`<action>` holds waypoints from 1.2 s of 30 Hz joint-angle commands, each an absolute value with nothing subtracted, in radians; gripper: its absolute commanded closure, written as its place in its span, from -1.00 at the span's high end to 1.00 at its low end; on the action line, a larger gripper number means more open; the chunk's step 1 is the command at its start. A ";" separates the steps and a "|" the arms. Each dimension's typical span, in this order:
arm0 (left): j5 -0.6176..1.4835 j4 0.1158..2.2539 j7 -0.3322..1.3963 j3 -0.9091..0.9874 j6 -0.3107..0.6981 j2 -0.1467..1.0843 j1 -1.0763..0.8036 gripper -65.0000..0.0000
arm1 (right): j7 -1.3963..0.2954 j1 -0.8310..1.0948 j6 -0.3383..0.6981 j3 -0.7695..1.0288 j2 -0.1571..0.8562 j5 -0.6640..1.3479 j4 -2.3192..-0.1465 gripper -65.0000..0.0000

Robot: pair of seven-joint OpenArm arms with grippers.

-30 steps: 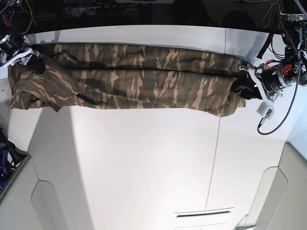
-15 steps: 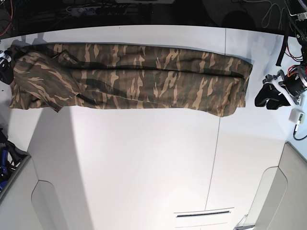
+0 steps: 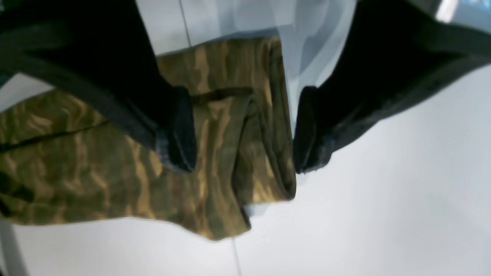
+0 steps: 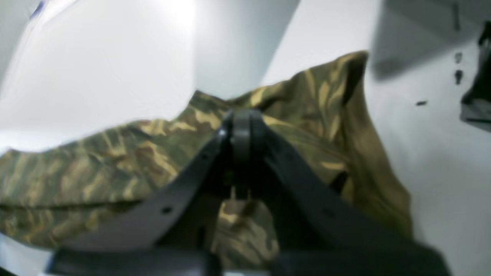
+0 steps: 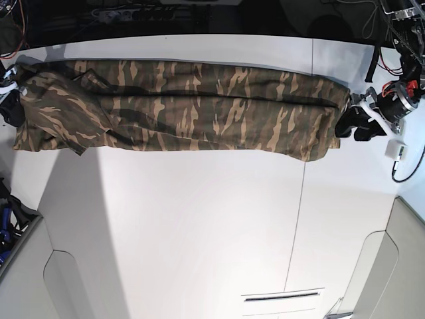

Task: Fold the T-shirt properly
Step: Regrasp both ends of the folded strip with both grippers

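The camouflage T-shirt (image 5: 186, 106) lies as one long, narrow strip across the far side of the white table (image 5: 199, 219). My left gripper (image 5: 350, 123) is at its right end. In the left wrist view that gripper (image 3: 243, 130) is open and high over the T-shirt (image 3: 115, 165), one finger (image 3: 178, 130) above the cloth, the other (image 3: 308, 130) past the folded edge. My right gripper (image 5: 9, 105) sits at the strip's left end. In the right wrist view it (image 4: 241, 119) is shut over the T-shirt (image 4: 96, 161); whether cloth is pinched is unclear.
Cables and dark equipment (image 5: 133, 13) run along the table's far edge. A small white box (image 5: 396, 149) hangs on a cable by the left arm. A seam (image 5: 302, 199) crosses the tabletop, and grey panels (image 5: 26, 279) sit at the near corners.
Both grippers drew outward from the shirt's ends, then came back to them. The left one now stands wider open; the right one has closed. The shirt has not moved.
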State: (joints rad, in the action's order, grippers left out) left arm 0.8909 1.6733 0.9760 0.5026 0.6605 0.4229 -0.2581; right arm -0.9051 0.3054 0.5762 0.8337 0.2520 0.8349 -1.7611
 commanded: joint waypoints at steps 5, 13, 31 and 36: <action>0.828 1.689 0.901 0.493 0.670 0.412 -0.272 0.32 | -0.841 0.305 0.580 0.725 0.268 0.815 -1.774 -1.00; 0.652 1.629 0.768 0.366 0.619 0.410 -0.271 0.32 | -0.831 0.306 0.580 0.584 0.263 0.789 -1.774 -1.00; 0.612 1.596 0.722 0.369 0.587 0.434 -0.233 0.32 | -0.823 0.311 0.579 0.575 0.263 0.698 -1.774 -1.00; 0.613 1.543 0.741 0.362 0.588 0.429 -0.233 0.32 | -0.818 0.311 0.579 0.575 0.263 0.699 -1.774 -1.00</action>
